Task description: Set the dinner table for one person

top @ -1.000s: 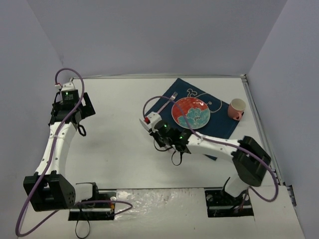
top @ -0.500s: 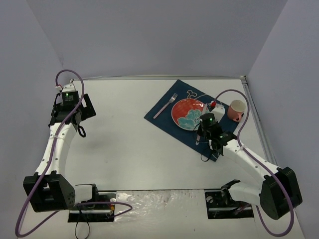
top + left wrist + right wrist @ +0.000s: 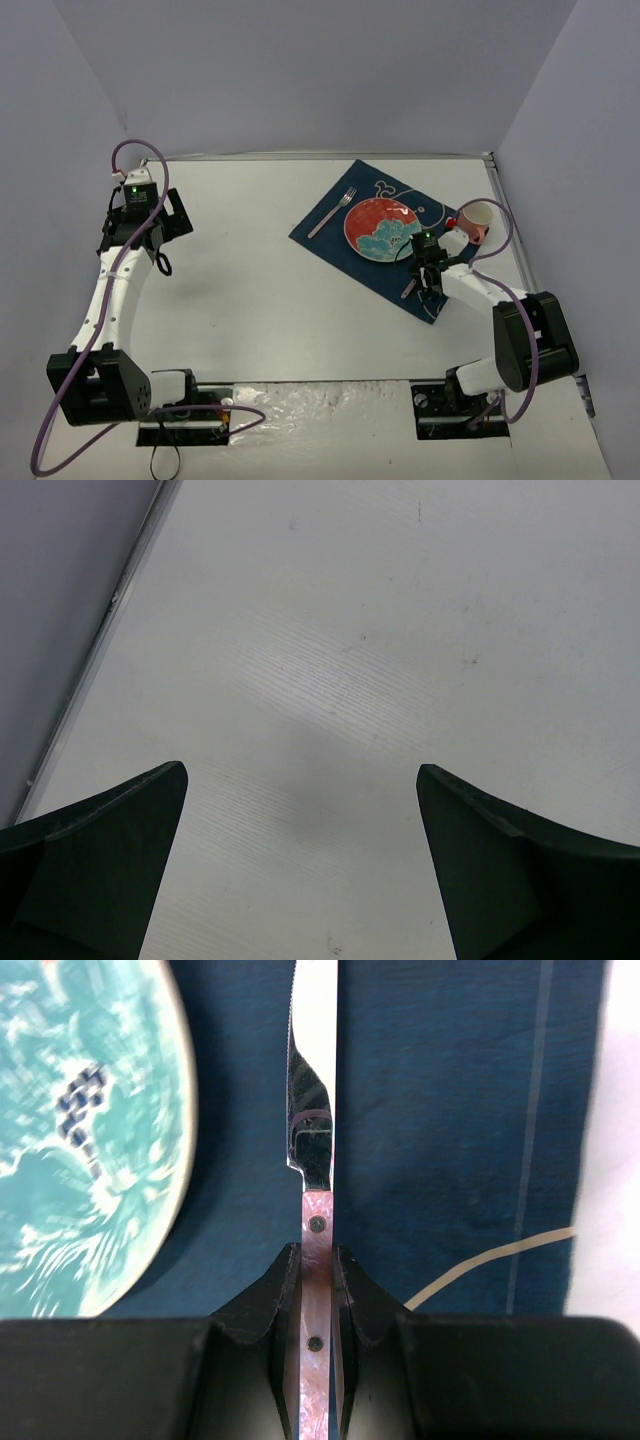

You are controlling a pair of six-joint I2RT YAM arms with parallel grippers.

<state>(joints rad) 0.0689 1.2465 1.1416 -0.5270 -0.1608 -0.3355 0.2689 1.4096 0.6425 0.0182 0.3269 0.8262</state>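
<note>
My right gripper [image 3: 317,1255] is shut on the pink handle of a knife [image 3: 316,1222]. The steel blade points away from me, low over the dark blue placemat [image 3: 450,1110], just right of the red and teal plate [image 3: 80,1130]. In the top view the right gripper [image 3: 420,265] is at the plate's [image 3: 382,228] right side, with the knife [image 3: 407,289] under it. A fork [image 3: 332,212] lies on the placemat [image 3: 330,238] left of the plate. My left gripper [image 3: 300,780] is open and empty over the white dinner table [image 3: 340,630], at the far left [image 3: 148,228].
A pink cup [image 3: 476,220] stands on the placemat's right corner, close to my right wrist. Lavender walls edge the table [image 3: 250,290] at left, back and right. A strip of bare table [image 3: 625,1160] shows right of the placemat.
My right arm has swung from the left of the plate to its right side with the knife, then settled lower beside the plate. The left arm has not moved.
</note>
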